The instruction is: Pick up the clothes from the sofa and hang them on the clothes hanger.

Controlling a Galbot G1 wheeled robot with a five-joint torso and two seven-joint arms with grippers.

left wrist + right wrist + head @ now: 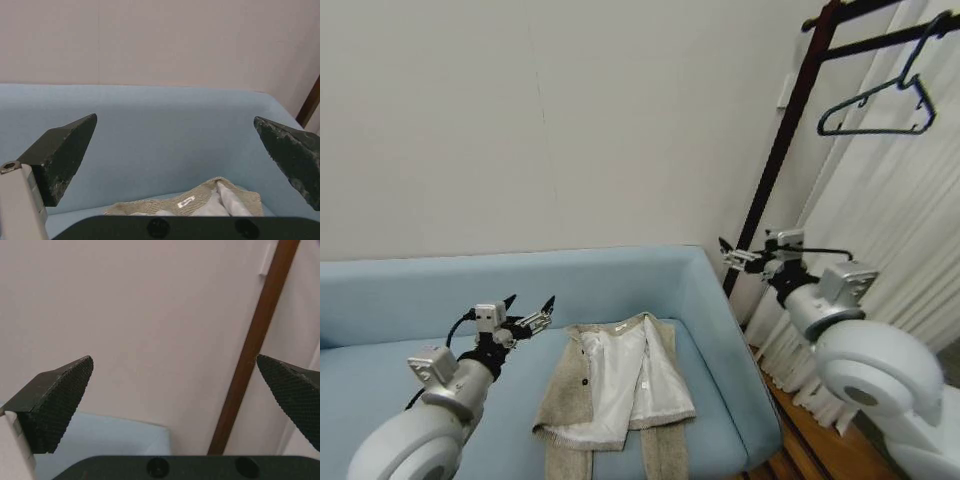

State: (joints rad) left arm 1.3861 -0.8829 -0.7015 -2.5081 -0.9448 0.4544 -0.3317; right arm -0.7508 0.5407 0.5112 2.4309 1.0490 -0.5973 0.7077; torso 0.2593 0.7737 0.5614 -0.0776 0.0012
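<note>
The pick is not yet made: the jacket [615, 385] lies flat and open, lining up, on the sofa [410, 290] seat, untouched, while the hanger [880, 105] hangs bare on the rack [782, 145] beside the sofa's right end. The left gripper [530, 307] hovers above the seat just left of the collar, jaws wide apart and empty, pointed at the backrest. The right gripper [738, 254], also wide open and empty, is held raised over the sofa's right arm near the rack pole. The next move likely calls for the left gripper to dip down onto the collar edge and close on the fabric.
</note>
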